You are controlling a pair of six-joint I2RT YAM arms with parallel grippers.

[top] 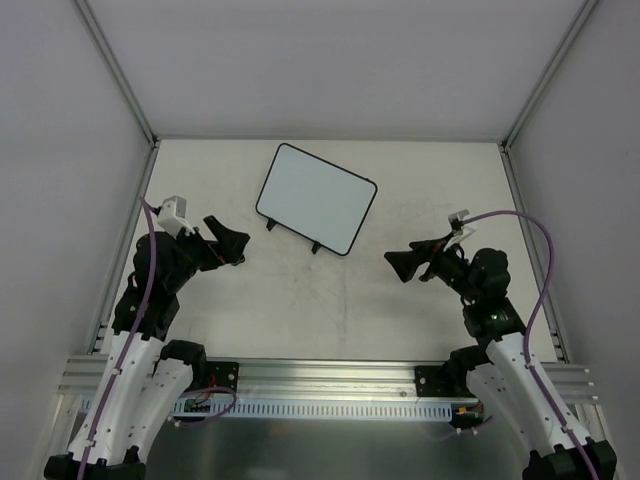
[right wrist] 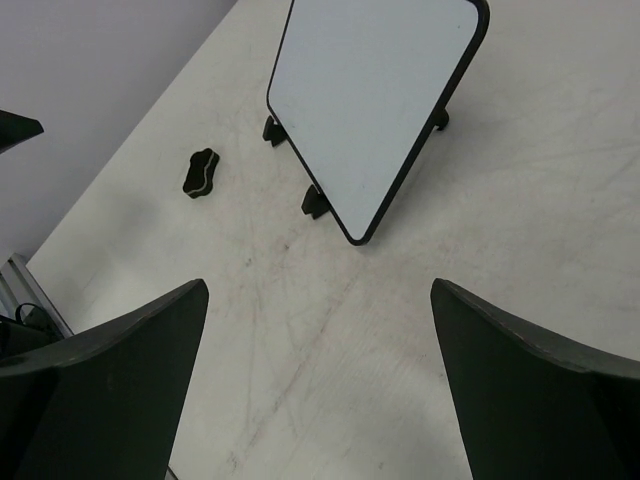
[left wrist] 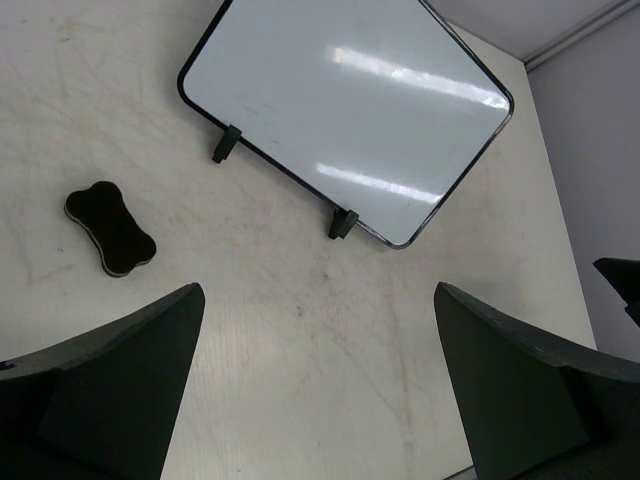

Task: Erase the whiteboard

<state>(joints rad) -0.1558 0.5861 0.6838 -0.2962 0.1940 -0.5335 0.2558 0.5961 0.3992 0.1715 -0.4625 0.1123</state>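
Whiteboard [top: 317,198], upper centre of the top view, propped on its feet; its face looks blank. Left gripper [left wrist: 316,300] and right gripper [right wrist: 320,295] both gape, empty. Eraser [left wrist: 110,228], at the left of the left wrist view: best pinched across its narrow waist, then pressed flat

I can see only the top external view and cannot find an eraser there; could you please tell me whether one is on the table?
Observer: Yes, a black bone-shaped eraser lies on the table, apart from the whiteboard, on the left arm's side of its feet.
Operator: Is either gripper holding anything?
Observer: No. The left gripper and the right gripper are both open, with nothing between the fingers.
Operator: Is the whiteboard marked?
Observer: Only faint traces show in the left wrist view.
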